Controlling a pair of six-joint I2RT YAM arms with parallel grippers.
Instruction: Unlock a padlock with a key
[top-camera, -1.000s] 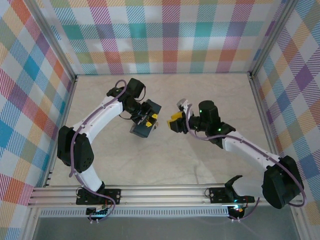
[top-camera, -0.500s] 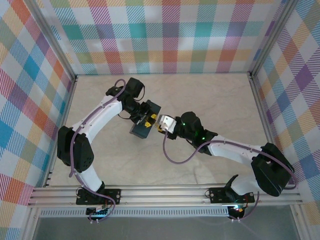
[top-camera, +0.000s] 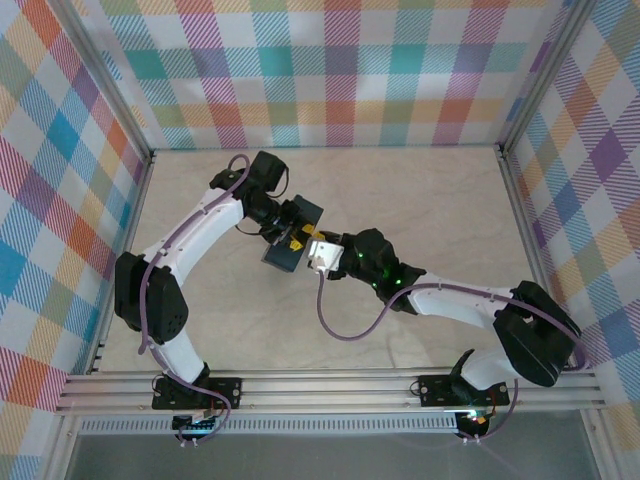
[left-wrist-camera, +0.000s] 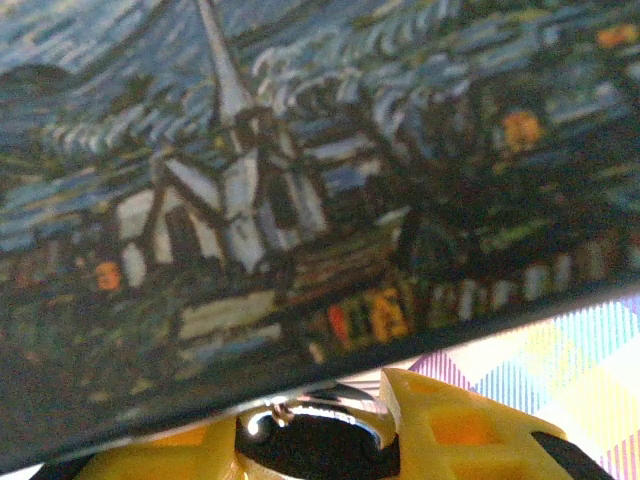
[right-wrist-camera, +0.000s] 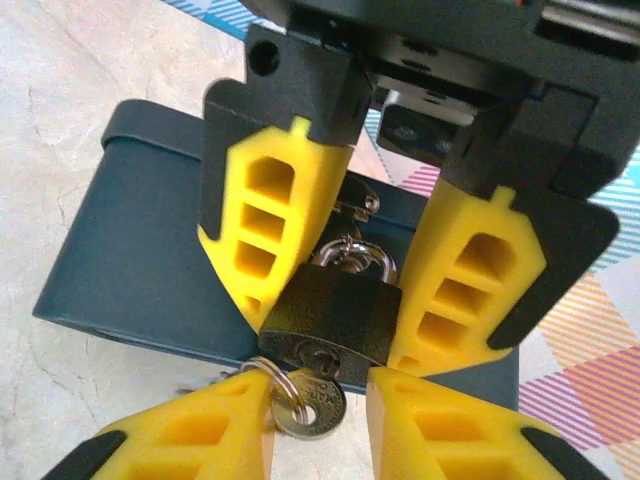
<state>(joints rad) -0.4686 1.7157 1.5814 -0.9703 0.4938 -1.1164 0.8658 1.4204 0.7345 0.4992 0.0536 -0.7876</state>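
The small dark padlock with its silver shackle hangs in front of the dark blue tin. My left gripper is shut on the padlock body, one yellow finger on each side. The keyhole faces the right wrist camera. The grey key on its ring sits just under the keyhole between the fingers of my right gripper, which is not yet shut on it. I cannot tell whether the blade is in the lock. From above, the left gripper and right gripper meet over the tin. The left wrist view has the tin's painted lid and the padlock.
The pale marble tabletop is ringed by plaid walls. An aluminium rail runs along the near edge. The right arm's purple cable loops low over the table behind its wrist.
The right arm has swung left and stretched out, bringing its gripper from right of the tin up to the padlock. The left arm and tin have barely moved.
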